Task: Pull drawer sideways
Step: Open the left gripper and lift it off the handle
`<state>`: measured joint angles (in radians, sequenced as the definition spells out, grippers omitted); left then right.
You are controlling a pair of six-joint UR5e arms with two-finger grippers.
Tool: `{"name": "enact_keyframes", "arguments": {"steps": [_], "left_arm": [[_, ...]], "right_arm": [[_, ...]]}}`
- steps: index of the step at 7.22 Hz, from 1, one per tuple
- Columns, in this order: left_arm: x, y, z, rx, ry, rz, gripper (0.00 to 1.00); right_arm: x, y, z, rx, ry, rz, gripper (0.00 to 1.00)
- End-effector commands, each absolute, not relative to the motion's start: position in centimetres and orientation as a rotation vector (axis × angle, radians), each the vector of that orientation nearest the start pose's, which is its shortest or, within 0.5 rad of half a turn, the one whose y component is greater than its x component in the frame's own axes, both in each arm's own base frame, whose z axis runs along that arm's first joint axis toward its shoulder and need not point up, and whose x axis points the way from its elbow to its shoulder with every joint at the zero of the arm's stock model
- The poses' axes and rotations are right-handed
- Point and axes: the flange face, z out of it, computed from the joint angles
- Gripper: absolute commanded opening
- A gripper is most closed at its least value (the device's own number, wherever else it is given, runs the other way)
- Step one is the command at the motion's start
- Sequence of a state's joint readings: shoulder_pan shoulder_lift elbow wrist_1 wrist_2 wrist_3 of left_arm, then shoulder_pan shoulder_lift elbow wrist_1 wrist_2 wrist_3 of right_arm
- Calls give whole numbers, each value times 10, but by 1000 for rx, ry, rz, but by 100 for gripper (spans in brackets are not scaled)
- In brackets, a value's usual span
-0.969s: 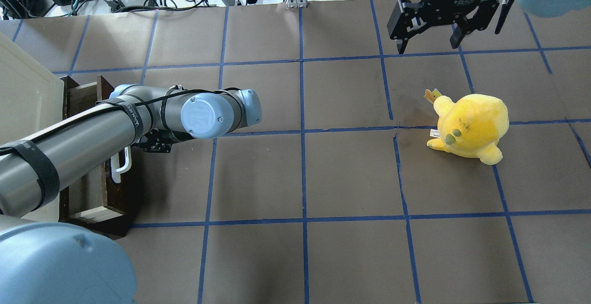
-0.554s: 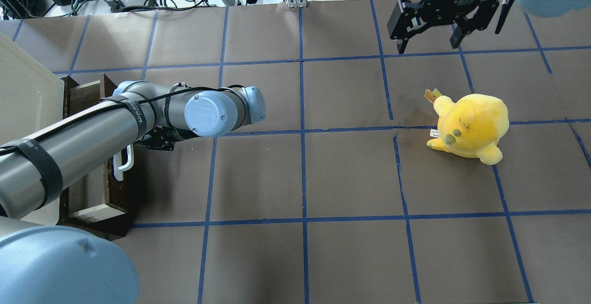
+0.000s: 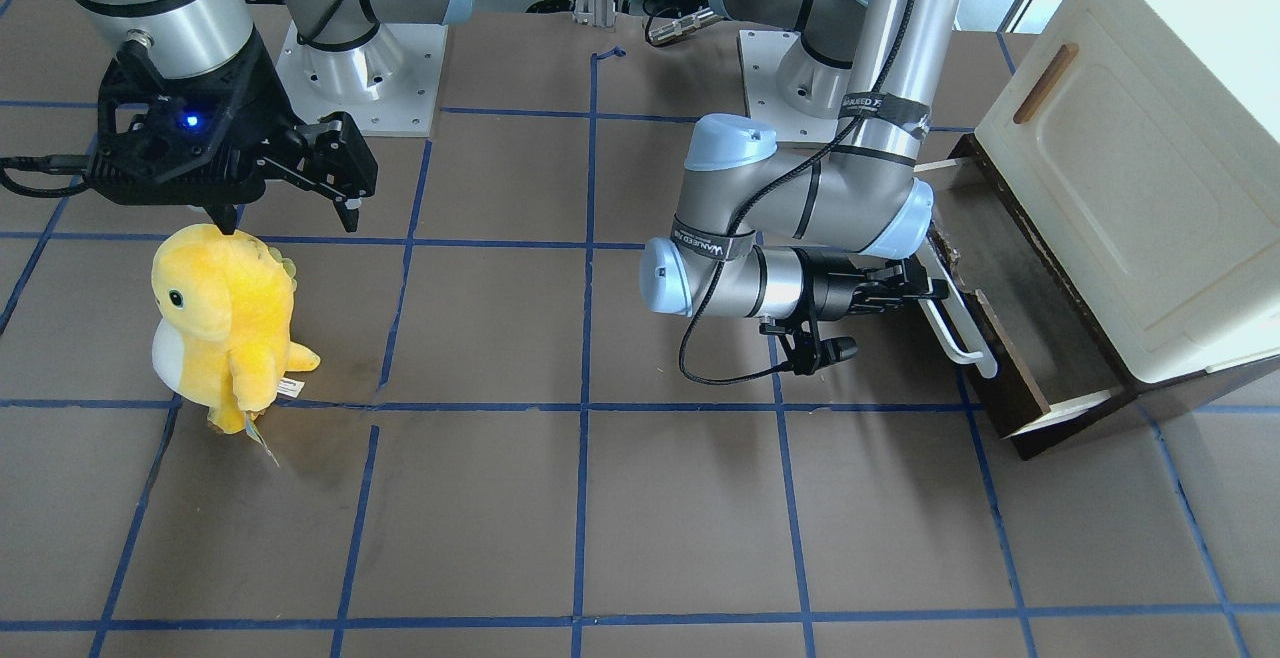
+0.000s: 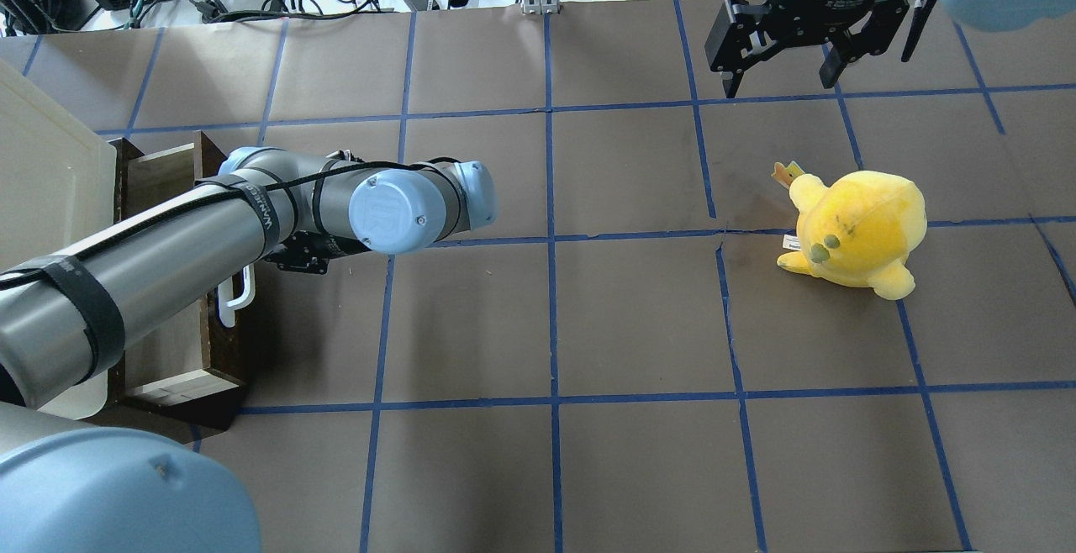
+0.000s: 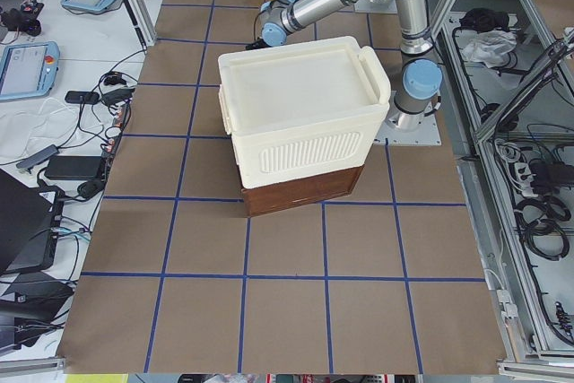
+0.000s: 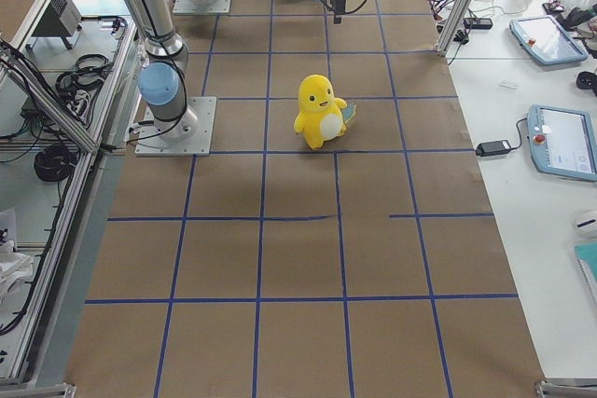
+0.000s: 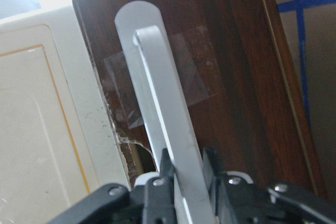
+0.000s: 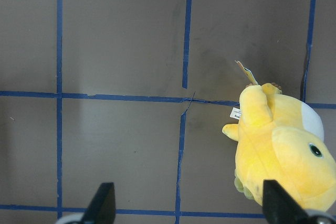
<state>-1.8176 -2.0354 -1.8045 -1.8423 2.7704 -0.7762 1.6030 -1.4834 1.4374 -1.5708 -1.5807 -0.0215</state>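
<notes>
The brown counter (image 3: 600, 528) was gridded with blue tape (image 3: 590, 408). At right, the left pincer (image 3: 930, 290) was clamped on the white handle (image 3: 962, 336) of the drawer (image 3: 1000, 273), partly open beneath a cream cabinet (image 3: 1130, 168). Upper left, the right pincer (image 3: 288, 220) hung spread apart near a yellow plush (image 3: 220, 323).

Yellow plush toy (image 6: 319, 111) stands upright on table (image 6: 298, 258).

The drawer (image 3: 1015, 278) sticks out beneath the cabinet (image 3: 1130, 188); the plush toy (image 3: 225, 318) stands well apart.
</notes>
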Motion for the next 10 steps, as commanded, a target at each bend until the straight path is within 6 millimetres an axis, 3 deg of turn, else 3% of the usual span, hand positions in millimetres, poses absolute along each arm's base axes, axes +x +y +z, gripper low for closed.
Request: {"name": "enact_keyframes", "arguments": {"steps": [1,5,6,7,9,10], "left_arm": [[-176,-489,189,160,1775,192,4],[-183,-486,188,176,1773,186,4],[-184,-485,191,173,1776,180,31],[-183,-484,199,170,1778,176,99],[-182,-483,210,124,1818,183,100],[-183,-484,226,83,1853,175,100]], "right_arm": [[149,-529,509,-84,3149,-73,100],[149,-529,509,-84,3149,-73,100],[149,-529,509,-84,3149,-73,100],[149,-529,509,-84,3150,-73,100],[149,-529,509,-84,3150,-73,100],[149,-529,509,-84,3149,-73,100]]}}
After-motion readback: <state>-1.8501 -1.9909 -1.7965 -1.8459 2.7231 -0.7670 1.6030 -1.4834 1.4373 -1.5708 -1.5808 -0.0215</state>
